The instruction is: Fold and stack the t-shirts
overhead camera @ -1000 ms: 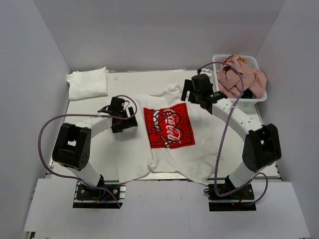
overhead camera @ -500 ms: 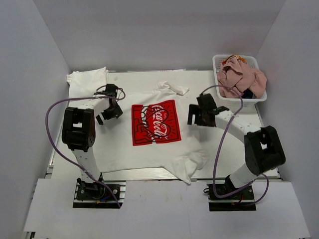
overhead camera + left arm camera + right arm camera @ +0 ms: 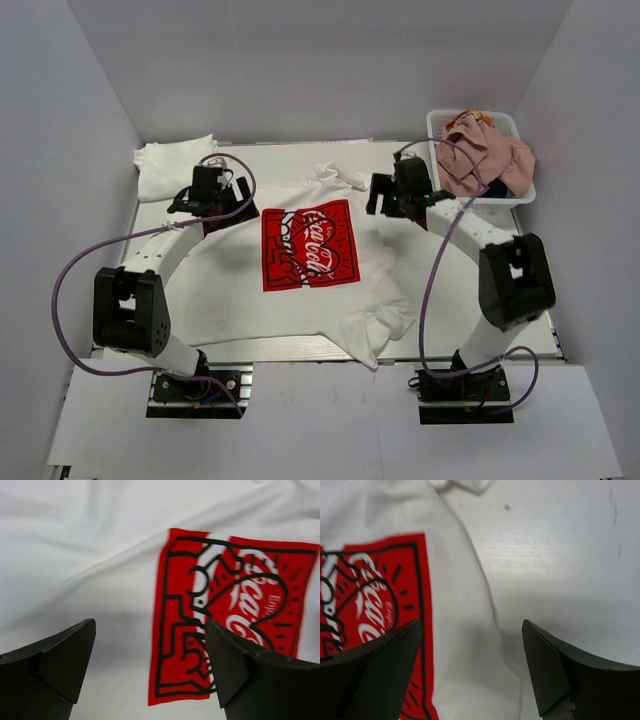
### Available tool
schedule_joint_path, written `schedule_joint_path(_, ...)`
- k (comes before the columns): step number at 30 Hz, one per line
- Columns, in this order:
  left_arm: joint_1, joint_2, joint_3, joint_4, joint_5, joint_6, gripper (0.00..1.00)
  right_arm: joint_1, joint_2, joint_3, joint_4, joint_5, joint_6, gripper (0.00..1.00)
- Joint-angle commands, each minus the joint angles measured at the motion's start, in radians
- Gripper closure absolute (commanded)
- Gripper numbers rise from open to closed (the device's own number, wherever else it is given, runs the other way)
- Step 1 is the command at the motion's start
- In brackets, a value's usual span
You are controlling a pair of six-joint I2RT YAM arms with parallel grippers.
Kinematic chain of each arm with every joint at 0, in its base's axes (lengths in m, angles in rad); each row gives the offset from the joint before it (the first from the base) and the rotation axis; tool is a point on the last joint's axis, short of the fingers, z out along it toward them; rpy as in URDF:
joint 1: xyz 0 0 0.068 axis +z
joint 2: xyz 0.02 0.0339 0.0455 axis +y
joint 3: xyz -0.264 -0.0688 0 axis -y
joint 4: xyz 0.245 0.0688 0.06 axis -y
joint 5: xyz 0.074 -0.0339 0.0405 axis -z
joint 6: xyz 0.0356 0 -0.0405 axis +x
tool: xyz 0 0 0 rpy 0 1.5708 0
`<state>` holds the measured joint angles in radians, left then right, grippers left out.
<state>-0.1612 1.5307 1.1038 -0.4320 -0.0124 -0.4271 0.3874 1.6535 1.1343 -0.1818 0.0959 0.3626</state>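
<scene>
The white t-shirt with the red Coca-Cola print (image 3: pixel 310 245) lies spread on the table, a sleeve bunched at the front right. My left gripper (image 3: pixel 205 200) is open and empty over the shirt's far left corner; the print shows between its fingers in the left wrist view (image 3: pixel 220 620). My right gripper (image 3: pixel 392 195) is open and empty over the shirt's far right edge (image 3: pixel 470 645). A folded plain white shirt (image 3: pixel 172 165) lies at the far left corner. A pink shirt (image 3: pixel 480 152) fills the basket, with a bit of navy cloth (image 3: pixel 497 187) under it.
A white mesh basket (image 3: pixel 505 200) stands at the far right corner. Purple cables loop from both arms. Grey walls close in the table on three sides. Bare table (image 3: pixel 560 555) shows to the right of the shirt.
The shirt slid left and flattened out. The left gripper moved back towards the far side, the right one came down, and both now hover at the shirt's two far corners.
</scene>
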Motion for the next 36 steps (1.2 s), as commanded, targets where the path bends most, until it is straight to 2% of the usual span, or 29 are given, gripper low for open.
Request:
schedule_joint_path(1, -0.015, -0.007, -0.039, 0.133, 0.242, 0.034, 0.00, -0.005, 0.145, 0.162, 0.081, -0.080, -0.056, 0.15)
schedule_joint_path(5, -0.038, 0.048, -0.048, 0.148, 0.278, 0.034, 0.00, -0.007, 0.303, 0.291, 0.027, -0.142, -0.134, 0.18)
schedule_joint_path(8, -0.060, 0.097, -0.048, 0.148, 0.259, 0.034, 0.00, -0.002, 0.347, 0.352, -0.019, -0.153, -0.158, 0.22)
schedule_joint_path(13, -0.098, 0.173, -0.047, 0.108, 0.140, 0.025, 0.00, -0.001, 0.351, 0.257, -0.024, -0.205, -0.172, 0.23)
schedule_joint_path(16, -0.123, 0.200, -0.038, 0.078, 0.077, 0.037, 0.00, 0.001, 0.341, 0.204, -0.015, -0.197, -0.156, 0.30)
schedule_joint_path(17, -0.132, 0.209, -0.038, 0.067, 0.077, 0.037, 0.00, -0.002, 0.342, 0.194, -0.012, -0.197, -0.156, 0.34)
schedule_joint_path(20, -0.155, 0.219, -0.061, 0.079, 0.068, 0.037, 0.00, -0.002, 0.331, 0.151, -0.018, -0.200, -0.148, 0.56)
schedule_joint_path(21, -0.155, 0.230, -0.061, 0.088, 0.068, 0.037, 0.00, 0.002, 0.324, 0.128, -0.021, -0.203, -0.148, 0.69)
schedule_joint_path(24, -0.195, 0.256, -0.061, 0.072, 0.068, 0.037, 0.00, -0.002, 0.261, 0.006, 0.020, -0.180, -0.116, 0.90)
schedule_joint_path(25, -0.216, 0.256, -0.061, 0.072, 0.068, 0.037, 0.00, -0.005, 0.194, -0.019, 0.039, -0.150, -0.116, 1.00)
schedule_joint_path(26, -0.227, 0.256, -0.071, 0.072, 0.068, 0.037, 0.00, -0.005, 0.166, -0.071, 0.039, -0.107, -0.116, 1.00)
schedule_joint_path(30, -0.290, 0.215, -0.082, 0.094, 0.110, 0.028, 0.00, -0.001, 0.025, -0.091, -0.050, 0.083, -0.114, 1.00)
schedule_joint_path(31, -0.316, 0.185, -0.096, 0.108, 0.121, 0.028, 0.00, 0.001, -0.035, -0.094, -0.095, 0.099, -0.103, 1.00)
schedule_joint_path(36, -0.351, 0.089, -0.130, 0.131, 0.121, -0.015, 0.00, 0.025, -0.109, -0.049, -0.191, 0.125, -0.094, 1.00)
